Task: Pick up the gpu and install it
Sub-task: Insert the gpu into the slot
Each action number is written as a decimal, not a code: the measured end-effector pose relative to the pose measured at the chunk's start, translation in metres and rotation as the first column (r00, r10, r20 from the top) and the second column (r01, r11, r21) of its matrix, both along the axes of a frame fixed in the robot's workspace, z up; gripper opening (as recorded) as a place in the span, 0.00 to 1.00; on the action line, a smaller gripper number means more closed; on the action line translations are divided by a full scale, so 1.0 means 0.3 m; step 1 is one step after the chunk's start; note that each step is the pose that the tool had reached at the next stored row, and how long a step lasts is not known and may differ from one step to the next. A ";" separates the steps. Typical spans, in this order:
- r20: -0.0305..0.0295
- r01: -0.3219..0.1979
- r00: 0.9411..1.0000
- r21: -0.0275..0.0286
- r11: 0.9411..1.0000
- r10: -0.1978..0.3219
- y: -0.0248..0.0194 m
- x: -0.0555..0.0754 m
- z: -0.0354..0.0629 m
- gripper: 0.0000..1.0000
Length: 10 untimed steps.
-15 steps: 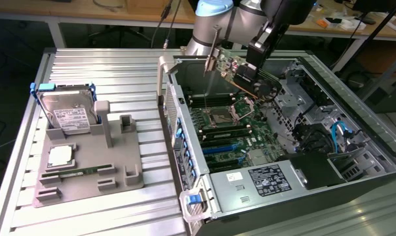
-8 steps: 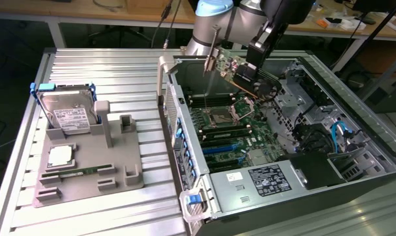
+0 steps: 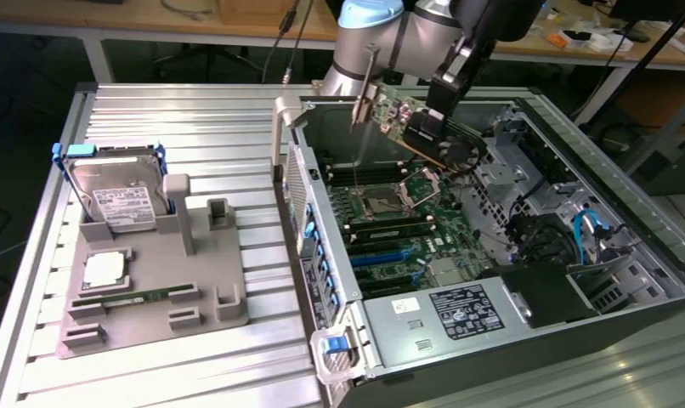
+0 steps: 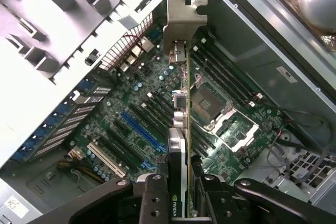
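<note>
the end effector [image 3: 433, 127] is pinching the gpu [image 3: 393, 109], its fingers [image 4: 157, 192] pressed against both faces of the card near the middle. in the wrist view the gpu [image 4: 181, 103] is seen edge-on, running straight out from between the fingers of the end effector [image 4: 184, 192], with its silver metal bracket [image 4: 184, 19] at the far end.

in the exterior view the card hangs in the air above the open computer case [image 3: 614, 212], tilted, with the bracket [image 3: 365, 89] at its higher end toward the exterior view's left, near the case's back wall. it is above the motherboard [image 3: 399, 221] and clear of it, over the area around the cpu socket [image 3: 386, 202]. the blue expansion slots [image 3: 376, 251] lie lower on the board, apart from the card, and no part of it sits in a slot.

to the exterior view's left, on the ridged metal tabletop [image 3: 161, 110], a grey holder [image 3: 195, 289] carries a hard drive in a blue frame [image 3: 121, 191], standing upright, and a narrow green memory stick [image 3: 133, 297] standing on its long edge near its front edge. both are well apart from the end effector.
</note>
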<state>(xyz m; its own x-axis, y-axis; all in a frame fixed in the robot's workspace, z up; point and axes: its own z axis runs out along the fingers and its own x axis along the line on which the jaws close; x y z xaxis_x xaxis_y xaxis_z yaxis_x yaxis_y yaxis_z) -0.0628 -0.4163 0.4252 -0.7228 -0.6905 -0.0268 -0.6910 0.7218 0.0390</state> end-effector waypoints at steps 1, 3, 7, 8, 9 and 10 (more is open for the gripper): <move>0.000 -0.008 1.000 0.000 1.000 0.008 0.000 0.000 0.000 0.27; 0.000 -0.025 1.000 0.000 1.000 0.025 0.001 0.001 0.000 0.27; 0.000 -0.057 0.998 0.000 0.998 0.057 0.002 0.002 0.000 0.27; 0.000 -0.066 0.998 0.000 0.998 0.066 0.002 0.002 0.000 0.27; 0.000 -0.072 0.997 0.000 0.997 0.072 0.002 0.002 0.000 0.27; 0.000 -0.078 0.997 0.000 0.997 0.078 0.002 0.002 0.000 0.27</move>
<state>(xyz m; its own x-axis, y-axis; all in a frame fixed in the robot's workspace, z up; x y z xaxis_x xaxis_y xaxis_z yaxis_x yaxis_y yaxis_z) -0.0623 -0.4156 0.4252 -0.6669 -0.7447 -0.0267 -0.7451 0.6658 0.0390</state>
